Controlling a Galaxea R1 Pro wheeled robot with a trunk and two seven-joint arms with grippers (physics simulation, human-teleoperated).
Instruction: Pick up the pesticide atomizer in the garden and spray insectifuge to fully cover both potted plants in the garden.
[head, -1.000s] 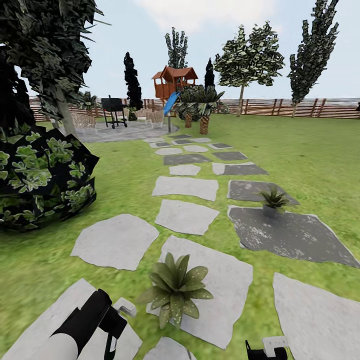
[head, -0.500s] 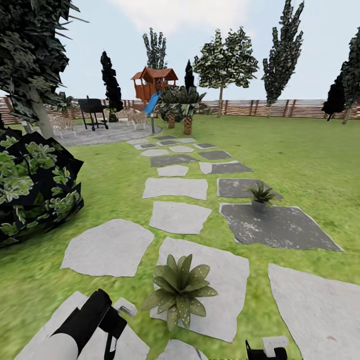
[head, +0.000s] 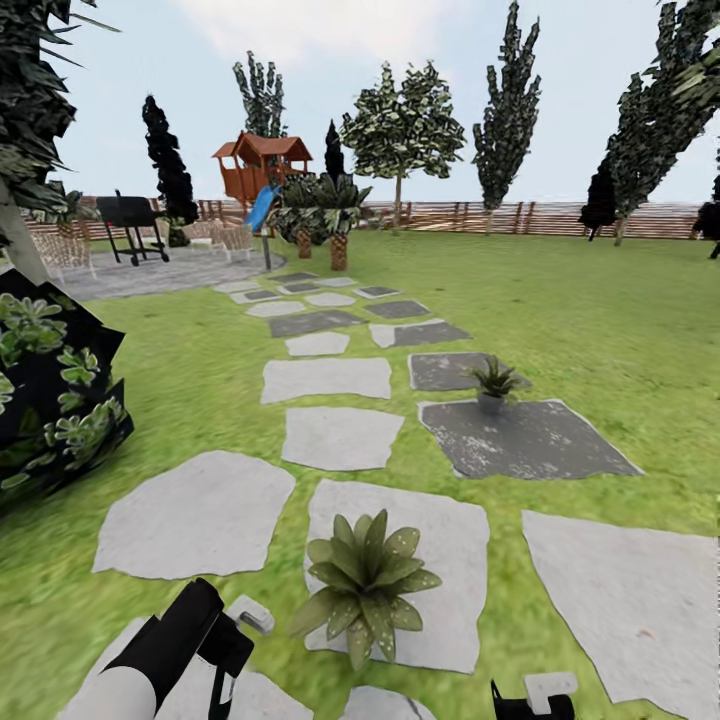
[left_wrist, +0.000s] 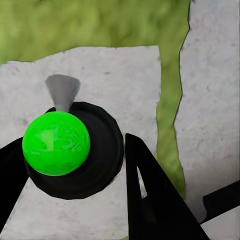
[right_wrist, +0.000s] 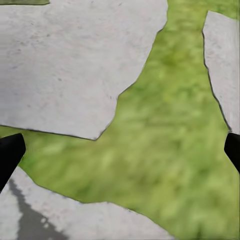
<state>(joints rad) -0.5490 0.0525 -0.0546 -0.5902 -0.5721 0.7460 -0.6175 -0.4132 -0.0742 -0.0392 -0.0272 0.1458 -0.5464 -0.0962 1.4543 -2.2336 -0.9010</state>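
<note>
Far left, a round dark bush (head: 50, 400), well clear of the path. Low at left, the left gripper (left_wrist: 70, 155) seemingly clamped on the pesticide atomizer (left_wrist: 56, 142), fingers either side, nozzle over pale stone. So: pick-up looks done, spraying not yet begun. Next calls for aiming the nozzle at the nearer potted plant (head: 365, 585), just ahead on its stepping stone (head: 450, 560), then reaching the farther potted plant (head: 492, 380) across open lawn (head: 600, 330); nothing between. Low right, the right gripper (right_wrist: 120, 150) spread wide, empty.
</note>
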